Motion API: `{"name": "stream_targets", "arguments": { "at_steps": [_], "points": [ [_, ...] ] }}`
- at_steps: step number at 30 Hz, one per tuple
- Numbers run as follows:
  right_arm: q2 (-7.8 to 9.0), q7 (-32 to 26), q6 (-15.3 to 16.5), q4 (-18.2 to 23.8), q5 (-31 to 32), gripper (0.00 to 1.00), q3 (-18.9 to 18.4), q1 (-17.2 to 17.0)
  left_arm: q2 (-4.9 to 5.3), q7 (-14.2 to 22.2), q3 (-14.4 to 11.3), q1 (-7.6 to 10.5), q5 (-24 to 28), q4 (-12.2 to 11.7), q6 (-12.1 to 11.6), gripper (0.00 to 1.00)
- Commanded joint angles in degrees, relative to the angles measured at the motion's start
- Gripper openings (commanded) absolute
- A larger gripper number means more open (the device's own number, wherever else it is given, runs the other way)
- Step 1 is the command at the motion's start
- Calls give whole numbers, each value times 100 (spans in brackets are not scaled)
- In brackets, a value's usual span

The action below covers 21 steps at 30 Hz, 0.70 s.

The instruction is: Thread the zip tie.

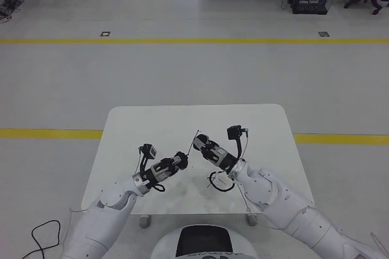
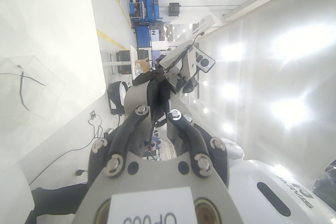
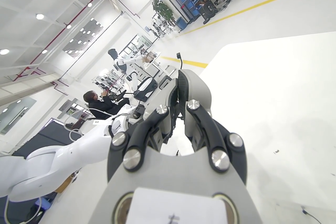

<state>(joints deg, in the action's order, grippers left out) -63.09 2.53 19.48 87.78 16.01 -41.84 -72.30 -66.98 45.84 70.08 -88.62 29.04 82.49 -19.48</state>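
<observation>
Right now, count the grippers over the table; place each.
2. The left gripper and right gripper face each other above the table's middle, both shut on the zip tie. None seems hidden.

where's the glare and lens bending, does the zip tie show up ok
Left wrist view: ceiling lights flare into broad white streaks, table washed pale. Right wrist view: even light, wide lens stretches the right gripper, zip tie dark against white. Top view: no glare, tie a thin line.
</observation>
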Motion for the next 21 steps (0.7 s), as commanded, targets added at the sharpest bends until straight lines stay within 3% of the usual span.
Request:
{"name": "stream_targets", "arguments": {
  "at_steps": [1, 21],
  "points": [
    [-11, -23, 0, 6, 8, 0, -14, -16, 0, 0, 0, 0, 0, 0, 0, 0],
    [-76, -90, 0, 101, 139, 0, -256, -186, 0, 0, 0, 0, 0, 0, 0, 0]
  ]
}}
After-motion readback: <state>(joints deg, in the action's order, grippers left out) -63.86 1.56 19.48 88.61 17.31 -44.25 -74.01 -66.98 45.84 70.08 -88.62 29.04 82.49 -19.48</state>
